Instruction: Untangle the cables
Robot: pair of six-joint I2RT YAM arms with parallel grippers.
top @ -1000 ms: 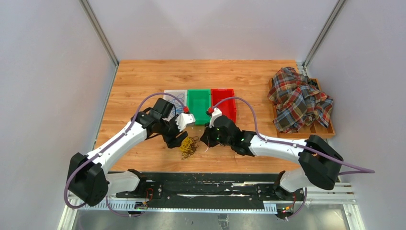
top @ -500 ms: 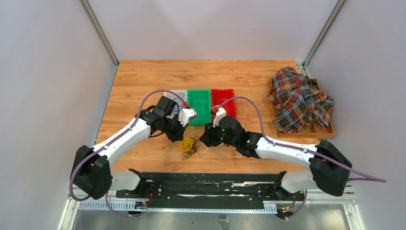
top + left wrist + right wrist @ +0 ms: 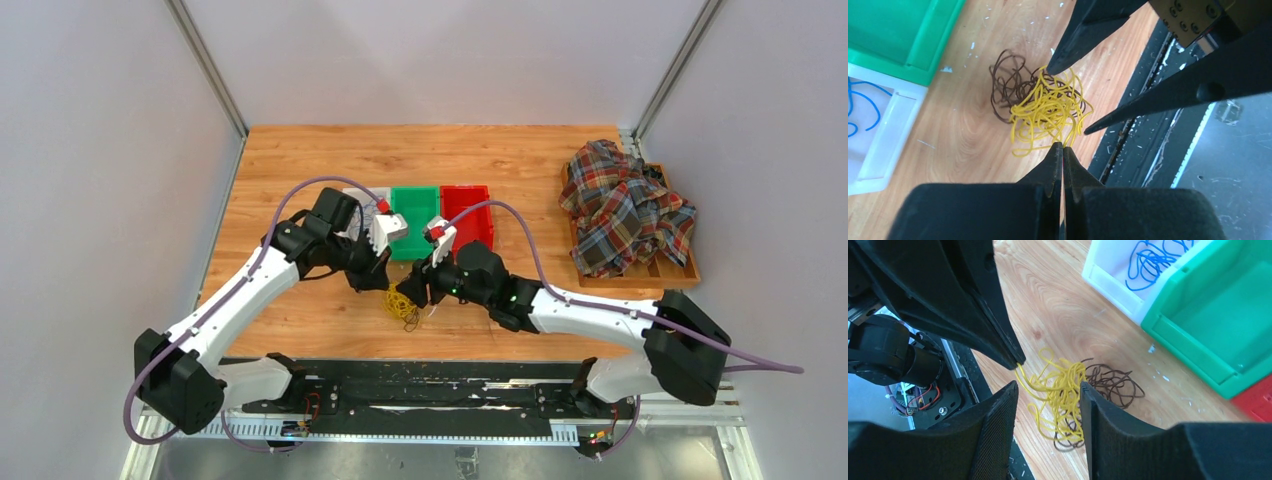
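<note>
The left gripper (image 3: 1063, 148) is clenched on the yellow cable (image 3: 1048, 112) at its 6 o'clock edge; the right gripper (image 3: 1067, 100) is seen released, astride it well above the table (image 3: 963, 135).

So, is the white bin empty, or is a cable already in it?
Not empty. A blue cable lies loosely coiled inside the white bin; both wrist views show it.

Text: none could be read.
Labels, brands: none could be read.
Numbers, signs: none could be read.
</note>
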